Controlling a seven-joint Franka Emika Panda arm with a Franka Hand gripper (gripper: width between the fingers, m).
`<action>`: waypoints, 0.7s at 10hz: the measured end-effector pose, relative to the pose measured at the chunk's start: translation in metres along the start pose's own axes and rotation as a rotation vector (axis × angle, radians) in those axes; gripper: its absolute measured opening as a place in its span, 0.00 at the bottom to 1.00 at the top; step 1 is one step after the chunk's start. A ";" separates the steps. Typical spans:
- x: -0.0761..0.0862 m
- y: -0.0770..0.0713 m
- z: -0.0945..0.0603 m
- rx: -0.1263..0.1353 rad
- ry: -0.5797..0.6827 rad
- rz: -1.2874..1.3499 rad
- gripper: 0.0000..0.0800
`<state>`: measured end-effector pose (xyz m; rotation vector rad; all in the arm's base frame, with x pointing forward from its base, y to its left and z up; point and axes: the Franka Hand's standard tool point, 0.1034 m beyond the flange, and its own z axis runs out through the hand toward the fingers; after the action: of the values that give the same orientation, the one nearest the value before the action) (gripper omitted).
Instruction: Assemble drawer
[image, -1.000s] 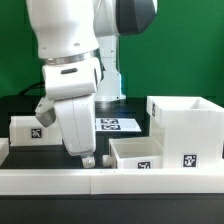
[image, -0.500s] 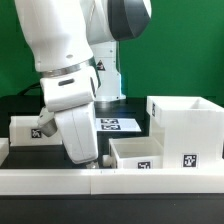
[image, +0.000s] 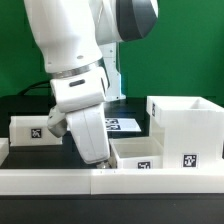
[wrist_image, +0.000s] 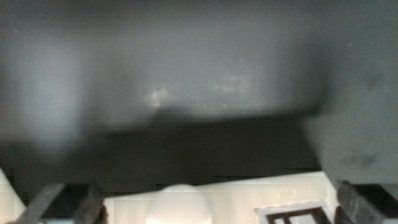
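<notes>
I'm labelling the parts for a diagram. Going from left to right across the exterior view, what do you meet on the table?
small tray → the arm's fingers → second tray → tall box

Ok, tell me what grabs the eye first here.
The big white arm fills the exterior view's left, its gripper low beside a small open-topped tray. The tall boxy housing stands at the exterior view's right.
</notes>
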<state>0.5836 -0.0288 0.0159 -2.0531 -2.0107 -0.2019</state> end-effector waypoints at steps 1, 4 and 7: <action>0.007 0.002 0.000 -0.007 -0.003 -0.008 0.81; 0.025 0.006 0.003 -0.020 -0.017 0.027 0.81; 0.023 0.005 0.006 -0.040 -0.022 0.035 0.81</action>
<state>0.5891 -0.0056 0.0160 -2.1218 -1.9973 -0.2149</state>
